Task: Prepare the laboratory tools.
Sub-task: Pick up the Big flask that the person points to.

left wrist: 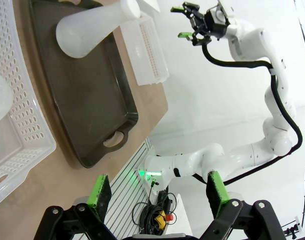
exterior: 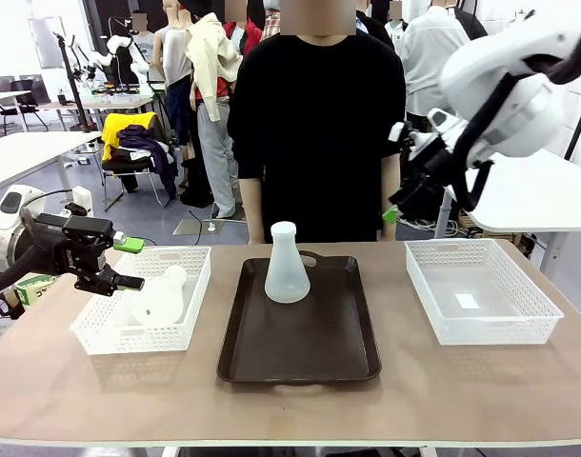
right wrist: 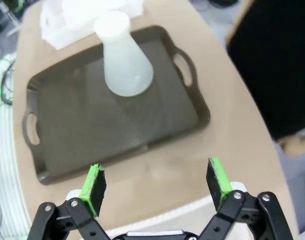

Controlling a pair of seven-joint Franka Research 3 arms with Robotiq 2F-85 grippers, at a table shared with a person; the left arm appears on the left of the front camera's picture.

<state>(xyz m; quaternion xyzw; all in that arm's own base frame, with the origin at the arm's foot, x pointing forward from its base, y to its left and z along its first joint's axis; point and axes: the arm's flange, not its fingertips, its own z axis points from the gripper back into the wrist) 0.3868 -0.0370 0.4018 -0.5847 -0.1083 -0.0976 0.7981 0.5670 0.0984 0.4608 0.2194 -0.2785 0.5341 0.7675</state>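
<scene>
Front view: one flask (exterior: 287, 268) stands upright on the brown tray (exterior: 300, 357), the other flask (exterior: 160, 299) lies in the left basket (exterior: 92, 335), and the left gripper (exterior: 130, 264) is spread at its edge. Left wrist: jaws wide, empty. Right wrist: the right gripper (right wrist: 155, 181) is spread above the tray, holding nothing

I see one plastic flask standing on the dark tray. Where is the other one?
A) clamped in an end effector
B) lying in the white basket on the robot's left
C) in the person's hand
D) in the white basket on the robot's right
B: the second flask lies on its side inside the left basket, while the first flask stands upright on the tray.
</scene>
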